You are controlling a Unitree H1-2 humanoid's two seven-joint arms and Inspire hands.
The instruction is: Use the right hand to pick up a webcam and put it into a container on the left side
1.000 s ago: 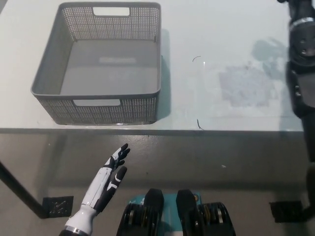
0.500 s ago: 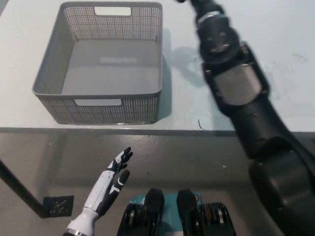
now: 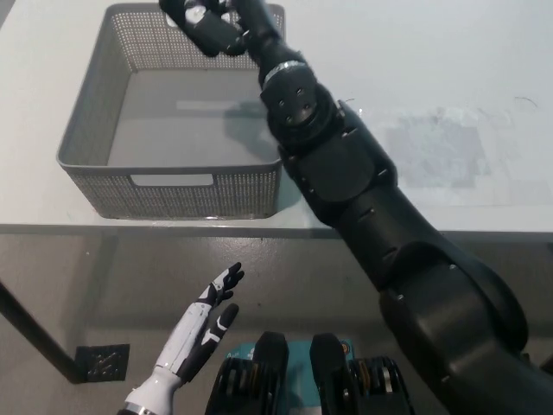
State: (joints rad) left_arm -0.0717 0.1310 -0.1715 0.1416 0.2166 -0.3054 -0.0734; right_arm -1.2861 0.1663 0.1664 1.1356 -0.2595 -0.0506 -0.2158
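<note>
The right hand [image 3: 207,22] is closed around a dark object, probably the webcam [image 3: 192,12], over the basket [image 3: 82,130] far rim at 12 o'clock. Released here, it may hit the rim and fall outside. The left hand [image 3: 203,324] rests spread at 7 o'clock.

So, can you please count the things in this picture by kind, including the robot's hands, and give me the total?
Grey perforated basket: 1
White table: 1
Robot hands: 2, the white left hand low in front of the table and the black right hand over the basket's far rim
Total: 4
I cannot tell a webcam apart from the black hand.
</note>
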